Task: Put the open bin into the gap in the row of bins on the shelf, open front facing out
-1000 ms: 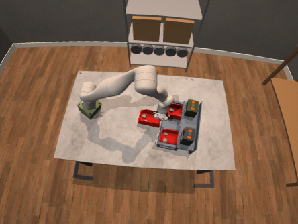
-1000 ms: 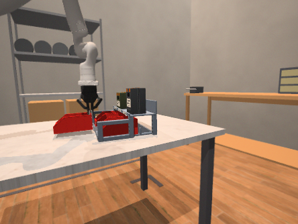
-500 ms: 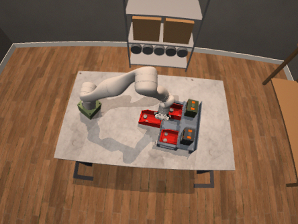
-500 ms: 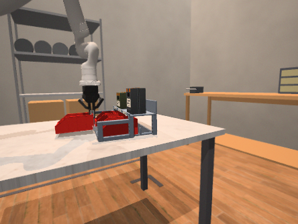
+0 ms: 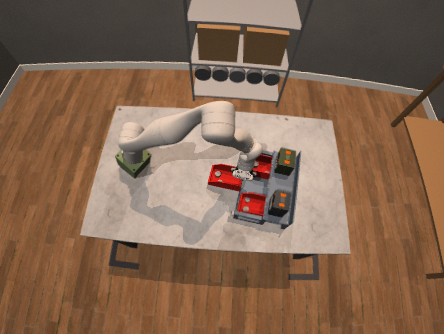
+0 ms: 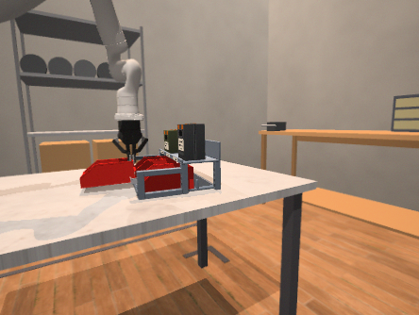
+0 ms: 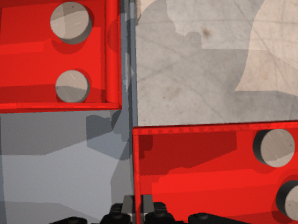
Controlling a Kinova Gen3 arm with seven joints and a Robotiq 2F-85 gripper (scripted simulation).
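Closed on a thin wall, the tool point(image 5: 243, 174) point(image 6: 132, 159) point(image 7: 137, 207) grips the open bin point(image 5: 223, 178) point(image 6: 108, 174) point(image 7: 200, 186) at its right end, on the tabletop point(image 5: 165, 200) point(image 6: 255, 181) point(image 7: 185, 90) left of the shelf point(image 5: 296, 192) point(image 6: 185, 180) point(image 7: 45, 175). It looks stiff and light; loose parts could slide if tilted.

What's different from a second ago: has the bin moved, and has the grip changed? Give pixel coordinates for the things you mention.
The open bin point(image 5: 228, 180) point(image 6: 106, 174) point(image 7: 200, 182) has shifted slightly toward the shelf point(image 5: 298, 180) point(image 6: 162, 193) point(image 7: 132, 75), rightward in the top view. The gripper point(image 5: 243, 176) point(image 6: 132, 160) point(image 7: 137, 205) moved with it, shut on its wall. No new grip or release shows. The other bins point(image 5: 257, 206) point(image 6: 162, 182) point(image 7: 30, 60) stayed put.
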